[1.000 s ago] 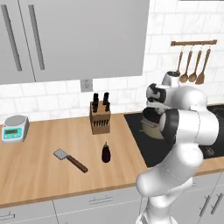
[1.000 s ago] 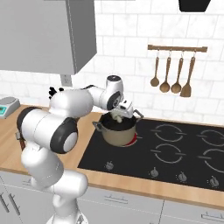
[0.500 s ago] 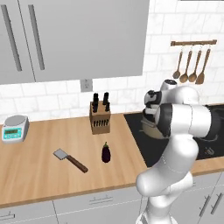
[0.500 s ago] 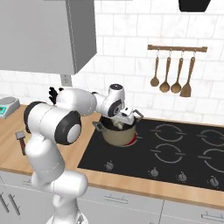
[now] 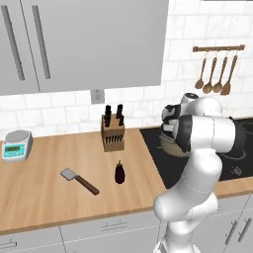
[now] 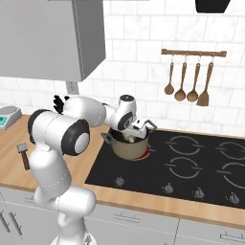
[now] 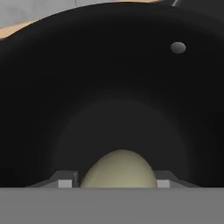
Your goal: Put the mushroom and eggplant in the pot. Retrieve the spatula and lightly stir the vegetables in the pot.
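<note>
item: round beige-tan cooking pot with dark interior and grey loop handles (image 6: 128,148), standing on the black glass hob (image 6: 191,167) at its left burner, toward the back, by the hob's left edge. change noted: against the pictures a second and half a second back, the white arm's two-finger gripper (image 6: 132,135) has sunk from above the rim down into the pot's mouth, and its fingers have eased apart only a shade. item: pale cream, rounded, smooth-capped mushroom (image 7: 119,169), seen in the hand view between the two dark fingertips (image 7: 64,181) against the pot's black inside; the fingers look to bracket it, but whether they grip it or have let go cannot be told. reading: the mushroom is being delivered into the pot, so the first part of the task is near done. item: small glossy dark purple teardrop eggplant with dark stem cap (image 5: 120,172), lying untouched on the wooden counter (image 5: 39,173) toward its front edge, just left of the hob. item: grey flat-bladed spatula with dark brown wooden handle (image 5: 79,180), lying on the counter left of the eggplant, apart from it, not yet fetched.
</note>
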Robot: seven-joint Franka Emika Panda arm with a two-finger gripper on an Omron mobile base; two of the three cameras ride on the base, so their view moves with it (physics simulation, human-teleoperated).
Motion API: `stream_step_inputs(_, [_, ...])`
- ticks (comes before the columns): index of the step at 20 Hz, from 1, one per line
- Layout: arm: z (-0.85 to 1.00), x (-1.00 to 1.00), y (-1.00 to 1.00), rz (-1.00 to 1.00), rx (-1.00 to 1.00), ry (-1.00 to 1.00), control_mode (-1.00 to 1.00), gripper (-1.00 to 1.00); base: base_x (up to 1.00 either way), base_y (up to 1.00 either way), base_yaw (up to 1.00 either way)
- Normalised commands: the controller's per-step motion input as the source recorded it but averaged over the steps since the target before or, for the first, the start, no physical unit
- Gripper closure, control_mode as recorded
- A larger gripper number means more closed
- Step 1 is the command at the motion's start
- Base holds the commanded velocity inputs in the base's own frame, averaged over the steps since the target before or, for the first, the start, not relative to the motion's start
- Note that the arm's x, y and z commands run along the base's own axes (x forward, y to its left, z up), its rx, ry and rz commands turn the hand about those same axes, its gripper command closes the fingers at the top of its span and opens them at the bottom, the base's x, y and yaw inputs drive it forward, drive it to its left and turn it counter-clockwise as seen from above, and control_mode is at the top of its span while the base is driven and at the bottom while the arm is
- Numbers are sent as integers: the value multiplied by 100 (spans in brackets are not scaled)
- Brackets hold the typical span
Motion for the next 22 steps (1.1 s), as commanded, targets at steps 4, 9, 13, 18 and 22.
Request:
stream_step_inputs(4, [26,-8,0,2,1,0,-100,-100,0,0,0])
stream_step_inputs(9, [61,-17,0,2,2,-1,-100,-100,0,0,0])
stream_step_inputs(13, [88,-79,32,0,1,-15,-100,-100,0,0,0])
stream_step_inputs(18, [66,-100,95,0,0,-7,-100,-100,0,0,0])
stream_step_inputs(22, [32,-96,100,0,0,0,-100,-100,0,0,0])
